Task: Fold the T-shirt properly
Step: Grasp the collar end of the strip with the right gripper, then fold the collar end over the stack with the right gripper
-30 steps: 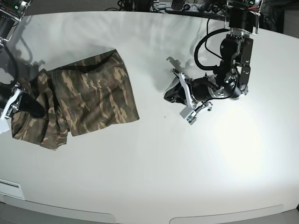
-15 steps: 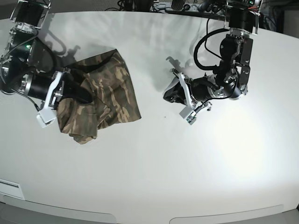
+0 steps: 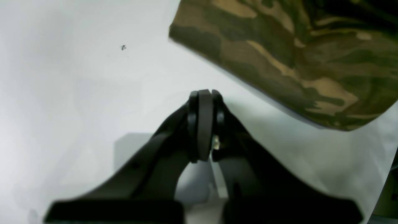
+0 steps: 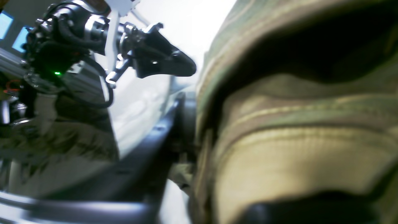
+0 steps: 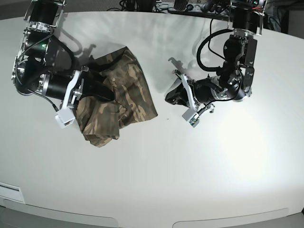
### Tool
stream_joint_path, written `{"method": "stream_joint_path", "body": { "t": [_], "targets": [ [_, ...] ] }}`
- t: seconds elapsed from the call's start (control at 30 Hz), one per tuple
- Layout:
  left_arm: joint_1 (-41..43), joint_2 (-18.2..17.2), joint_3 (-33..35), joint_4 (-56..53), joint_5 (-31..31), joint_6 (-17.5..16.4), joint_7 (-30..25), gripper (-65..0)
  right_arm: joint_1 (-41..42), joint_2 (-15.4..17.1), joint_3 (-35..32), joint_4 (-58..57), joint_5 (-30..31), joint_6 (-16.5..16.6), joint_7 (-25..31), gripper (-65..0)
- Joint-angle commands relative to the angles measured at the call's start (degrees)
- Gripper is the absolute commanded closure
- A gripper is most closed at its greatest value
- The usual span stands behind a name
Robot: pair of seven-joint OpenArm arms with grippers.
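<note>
The T-shirt (image 5: 118,102) lies on the left half of the white table (image 5: 156,171) in the base view, gathered into a thick bundle of several layers, not a flat rectangle. I judge the folding to be somewhere in the middle: the cloth is already doubled over, but the lower corner is bunched and wrinkled, and the edges do not line up, so smoothing and at least one tidy fold are left. The right gripper (image 5: 102,92) is pushed into the left side of the bundle; in the right wrist view cloth and a tan hem fill the space around its finger, but whether its jaws pinch the cloth or have let go I cannot tell. The left gripper (image 3: 203,124) hovers near the right edge of the shirt, apart from it, with its jaws pressed together on nothing. Around the shirt the table is bare toward the front and the right, so there is room to spread it; the far edge of the table is nearer.
</note>
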Motion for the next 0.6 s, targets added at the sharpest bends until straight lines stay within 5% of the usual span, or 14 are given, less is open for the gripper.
{"method": "stream_joint_path", "body": {
  "t": [0.0,0.07,0.1,0.23,0.4,0.47,0.57],
  "targets": [
    [-1.14,-0.28,-0.26,0.98,-1.09,-0.24,-1.33,0.0,0.81,-0.02,-2.45,0.81,2.04,0.1,1.12,-32.9],
    [-1.33,-0.31,-0.28,0.98,-1.07,-0.24,-1.31,0.0,1.01,0.2,-7.98,0.81,2.04,0.1,1.12,-47.7],
    [-1.51,-0.35,-0.26,0.98,-1.05,-0.24,-1.31,0.0,1.4,0.28,-10.49,0.94,2.04,0.1,1.12,-49.8],
    [-2.84,-0.44,-0.28,1.01,-0.44,-1.11,-0.9,0.0,5.29,0.26,-16.22,3.15,2.04,0.1,1.12,-49.7],
    [-5.33,-2.4,-0.42,1.01,0.96,-1.51,0.22,0.0,10.49,0.31,-14.71,6.34,2.04,0.1,1.12,-48.0],
    [-6.4,-4.37,-0.5,1.01,1.05,-1.53,0.2,0.0,11.67,0.46,-13.16,6.38,2.04,0.1,1.12,-35.5],
    [-7.91,-7.43,-0.94,1.01,0.52,-1.57,0.22,0.0,12.85,1.4,-10.73,6.38,2.04,0.1,1.12,0.0]
  ]
}}
